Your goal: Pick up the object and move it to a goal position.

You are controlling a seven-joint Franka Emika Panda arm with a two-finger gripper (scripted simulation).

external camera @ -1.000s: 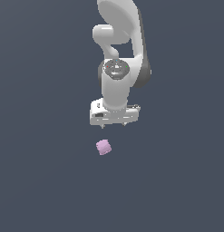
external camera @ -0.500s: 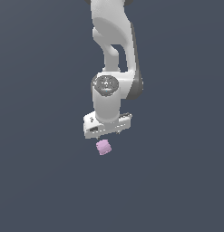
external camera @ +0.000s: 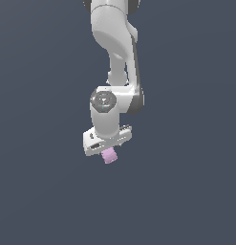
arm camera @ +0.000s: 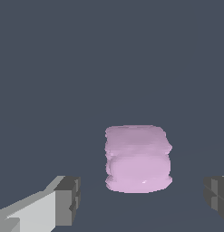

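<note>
The object is a small pale pink-lilac stubby block [external camera: 109, 156] on the dark grey floor. In the exterior view the white gripper [external camera: 108, 148] hangs straight over it, and the block's upper part is hidden behind the hand. In the wrist view the block [arm camera: 138, 157] lies between the two dark grey fingertips [arm camera: 68, 200], with a gap on each side. The gripper [arm camera: 143, 199] is open and holds nothing.
The white arm [external camera: 114, 43] rises from the hand to the top of the exterior view. The flat dark grey floor [external camera: 186, 191] lies all around the block.
The gripper has come down and toward the exterior view's left, from above and apart from the block to right over it. The block has not moved.
</note>
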